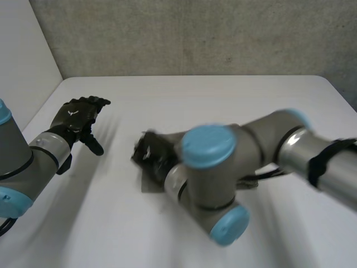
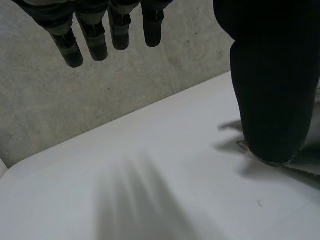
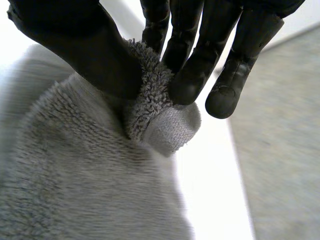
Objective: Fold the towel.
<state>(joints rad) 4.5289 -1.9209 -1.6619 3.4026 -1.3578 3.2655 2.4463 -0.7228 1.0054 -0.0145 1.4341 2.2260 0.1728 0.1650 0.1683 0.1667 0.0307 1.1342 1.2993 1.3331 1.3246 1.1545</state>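
The soft grey fleecy towel (image 3: 85,180) is being gripped by the black right hand (image 3: 187,65). In the right wrist view a bunched piece of its hemmed edge, seemingly a corner, is being pinched between the thumb and the curled fingers. The rest of the cloth is hanging from the pinch under the palm. In the head view the towel is near the middle of the white counter (image 1: 223,95) and is largely being hidden by the right arm reaching across it.

The black left hand (image 1: 78,118) is being held above the counter on its own side, well apart from the towel. Its fingers are straight and spread, and nothing is being held in them.

The step in hand is judged to be the opening of a fold, with the edge taken and already being carried over. The next move is judged to call for the pinched piece being laid down. The left hand is probably not needed at the towel to steady it or to take a second corner.
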